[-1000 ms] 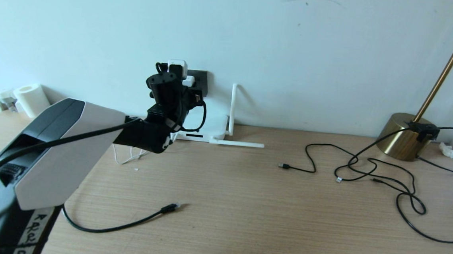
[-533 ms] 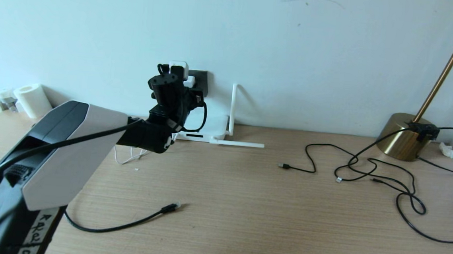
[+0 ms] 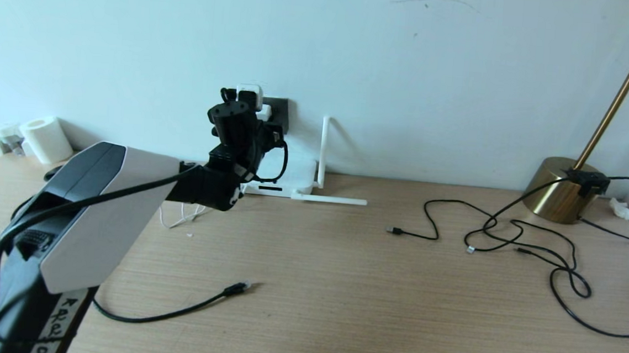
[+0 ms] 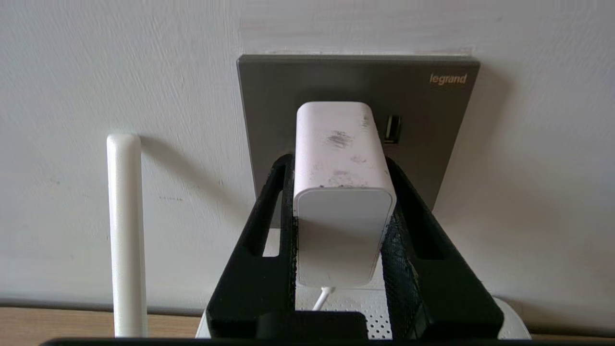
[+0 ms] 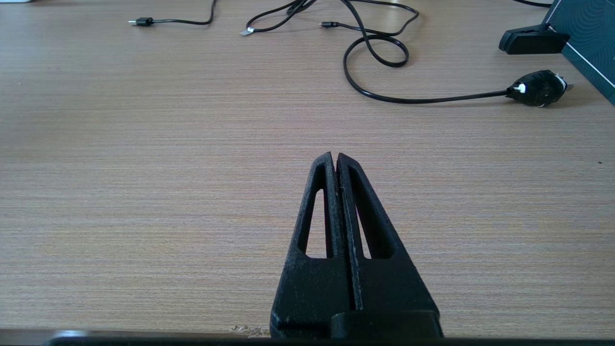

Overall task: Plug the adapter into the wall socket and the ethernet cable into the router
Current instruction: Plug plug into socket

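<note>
Wooden bench [image 3: 340, 289] against pale wall. Left pincer [image 4: 342, 178] clamped on adapter [image 4: 342, 192], flanks gripped so prongs face socket [image 4: 432, 110] directly ahead, apparently seating. Router [image 4: 509, 327] below pincer. Ethernet cable [image 3: 172, 313] well in front, loose. Right pincer [image 5: 335, 163] together, idle.

One adapter [image 4: 342, 192], one wall socket [image 4: 432, 115], one router [image 3: 297, 182], one ethernet cable [image 3: 172, 313].
</note>
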Motion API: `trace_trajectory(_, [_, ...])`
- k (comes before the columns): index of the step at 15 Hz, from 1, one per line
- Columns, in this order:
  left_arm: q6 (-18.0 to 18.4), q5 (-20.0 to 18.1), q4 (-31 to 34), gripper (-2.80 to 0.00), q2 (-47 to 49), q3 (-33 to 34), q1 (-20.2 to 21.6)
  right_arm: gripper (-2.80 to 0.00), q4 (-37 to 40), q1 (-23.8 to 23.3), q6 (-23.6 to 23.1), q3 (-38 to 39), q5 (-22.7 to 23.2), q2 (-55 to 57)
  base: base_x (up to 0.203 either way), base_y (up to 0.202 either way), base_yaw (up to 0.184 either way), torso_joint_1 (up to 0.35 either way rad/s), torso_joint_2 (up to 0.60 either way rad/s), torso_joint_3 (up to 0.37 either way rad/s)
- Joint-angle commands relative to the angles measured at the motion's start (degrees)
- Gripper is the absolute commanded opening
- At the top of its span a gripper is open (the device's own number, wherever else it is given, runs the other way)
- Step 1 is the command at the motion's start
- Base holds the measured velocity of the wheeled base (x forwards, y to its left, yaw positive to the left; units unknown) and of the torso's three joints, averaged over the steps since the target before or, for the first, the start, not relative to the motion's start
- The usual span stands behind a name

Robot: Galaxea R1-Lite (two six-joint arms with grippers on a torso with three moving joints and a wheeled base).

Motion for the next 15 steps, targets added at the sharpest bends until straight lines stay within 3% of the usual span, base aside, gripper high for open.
trace_trajectory(1, [0.0,0.3,0.2,-2.80,1.0,-1.6,-0.3,-2.80,0.0,0.0,0.0,0.0,0.0,0.0,0.000,0.000,0.000,0.000,0.00,0.000])
trace_trajectory(15, [0.0,0.4,1.6,-2.80,0.4,-2.4,-1.2,-2.80,0.0,0.0,0.0,0.0,0.0,-0.1,0.000,0.000,0.000,0.000,0.00,0.000])
